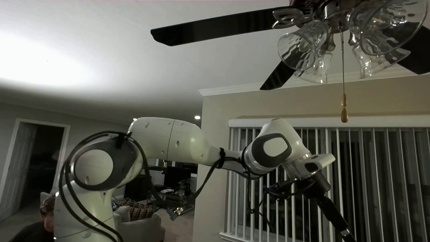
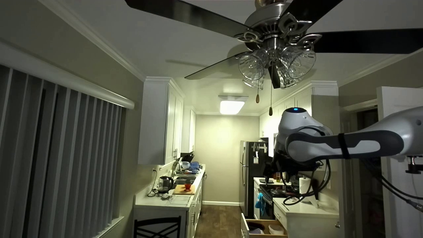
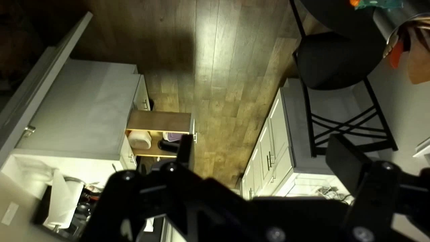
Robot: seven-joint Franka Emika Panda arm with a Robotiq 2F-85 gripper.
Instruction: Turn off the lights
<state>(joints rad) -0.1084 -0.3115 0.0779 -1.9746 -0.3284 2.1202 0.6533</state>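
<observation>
- Beneath the ceiling fan (image 2: 269,19), the lights (image 2: 290,64) hang as a cluster of bell-shaped glass shades (image 1: 302,47), mouths flaring outward and down; they look unlit.
- Their glass is see-through and rippled, streaked with pale glints along the curves; dark fan blades (image 1: 215,27) show through it.
- From the middle of the cluster a thin pull chain (image 1: 343,64) drops straight; two wooden knobs (image 1: 344,115), amber and teardrop-shaped, line up one above the other in an exterior view.
- Below the lights, and apart from the knobs, the robot arm (image 1: 181,137) stretches out, its wrist bent downward.
- At its end, the gripper (image 3: 262,144) has its fingers (image 3: 185,151) spread wide, with floor (image 3: 218,101) and cabinets (image 3: 277,117) seen between them.
- Farther off, a ceiling panel (image 2: 232,107) glows white, and vertical blinds (image 1: 369,174) hang in pale slats.
</observation>
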